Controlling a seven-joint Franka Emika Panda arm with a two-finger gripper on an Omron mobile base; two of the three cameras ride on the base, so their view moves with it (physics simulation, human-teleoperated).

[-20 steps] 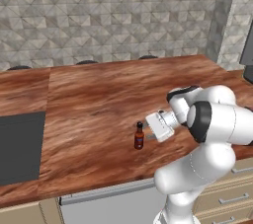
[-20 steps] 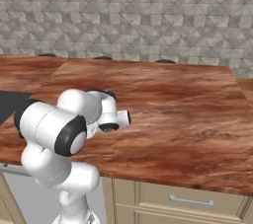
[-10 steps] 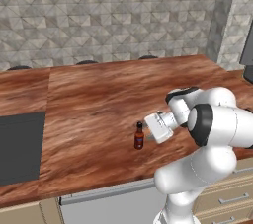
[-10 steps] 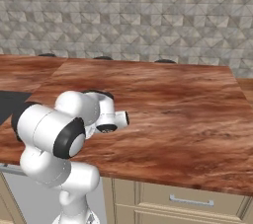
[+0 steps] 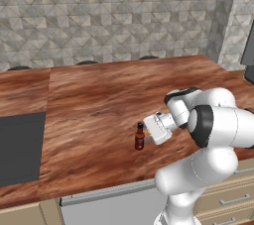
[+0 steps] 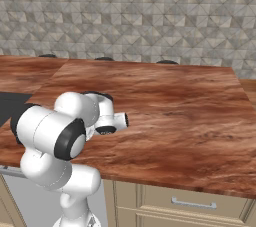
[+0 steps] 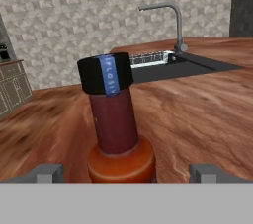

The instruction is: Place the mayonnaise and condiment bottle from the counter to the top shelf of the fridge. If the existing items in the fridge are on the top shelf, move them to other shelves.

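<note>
The condiment bottle stands upright on the counter, a slim red-brown bottle with a black cap. My gripper is level with it and just to its right, reaching in from the side. In the hand view the bottle fills the middle, its black cap bearing a blue strip. It rises between my two fingertips, which stand wide apart on either side without touching it. The gripper is open. The mayonnaise and the fridge are out of view.
A dark sink is set into the counter at the left. The hand view shows the sink with a curved faucet beyond the bottle. Beige drawer fronts run under the counter's front edge. A stone-tile wall backs the counter.
</note>
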